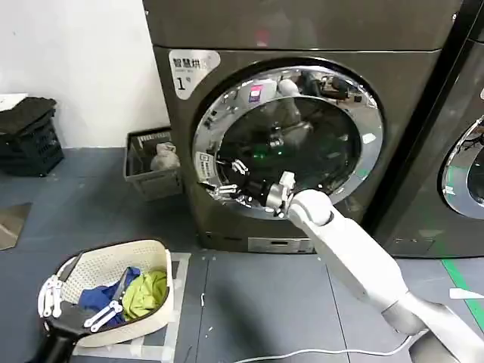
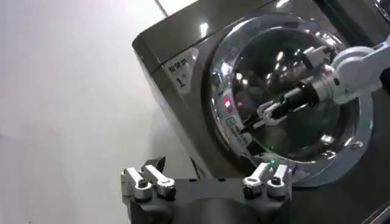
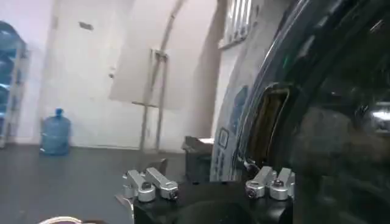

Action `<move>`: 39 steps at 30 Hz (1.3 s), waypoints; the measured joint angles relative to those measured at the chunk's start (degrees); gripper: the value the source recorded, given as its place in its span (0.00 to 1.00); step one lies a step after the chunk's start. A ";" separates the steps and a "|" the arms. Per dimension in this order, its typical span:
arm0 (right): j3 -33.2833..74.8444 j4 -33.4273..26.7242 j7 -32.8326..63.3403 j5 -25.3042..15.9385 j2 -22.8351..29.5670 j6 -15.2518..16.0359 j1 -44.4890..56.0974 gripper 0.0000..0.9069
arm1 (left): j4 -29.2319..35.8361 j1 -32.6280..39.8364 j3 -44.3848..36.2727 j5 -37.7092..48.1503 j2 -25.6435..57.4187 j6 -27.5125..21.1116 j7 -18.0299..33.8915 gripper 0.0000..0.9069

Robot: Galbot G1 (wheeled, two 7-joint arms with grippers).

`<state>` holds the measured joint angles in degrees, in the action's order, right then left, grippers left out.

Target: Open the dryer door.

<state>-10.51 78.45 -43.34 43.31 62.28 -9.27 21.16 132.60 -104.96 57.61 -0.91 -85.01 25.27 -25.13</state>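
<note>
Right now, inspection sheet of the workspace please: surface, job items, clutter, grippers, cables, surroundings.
Surface: grey floor, tape marks under the basket.
Job's things: dryer with label "1"; dryer door looks shut.
Clutter: white laundry basket of clothes; grey crate beside the dryer; black crates.
Grippers: right gripper open at the door's left rim; left gripper open, low over the basket.
Cables: white cable on the floor.
Surroundings: second machine, white wall.

A laundry room: the dryer (image 1: pixel 302 136) beside a second machine (image 1: pixel 461 151), laundry basket (image 1: pixel 121 291).
</note>
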 joint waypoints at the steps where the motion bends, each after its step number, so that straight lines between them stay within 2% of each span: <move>1: -0.01 -0.14 -1.64 1.16 -0.40 -0.54 0.02 1.00 | 0.00 0.07 -0.03 0.01 0.03 -0.05 0.00 1.00; 10: 1.51 1.73 -13.74 6.35 -4.16 -0.84 1.43 1.00 | -0.37 0.85 -0.31 0.42 0.66 -0.40 0.00 1.00; 23: 6.88 6.49 -26.16 8.77 -9.47 1.47 5.56 1.00 | -3.33 5.40 -3.03 -0.12 4.23 -2.33 -0.09 1.00; 39: 17.26 15.53 -35.75 10.80 -17.40 4.21 16.20 1.00 | -7.63 15.02 -11.34 -1.20 12.34 -5.04 -0.07 1.00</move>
<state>6.75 93.98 -79.09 54.11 44.88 -5.06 37.36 124.97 -89.94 46.27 -2.10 -72.66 20.23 -25.20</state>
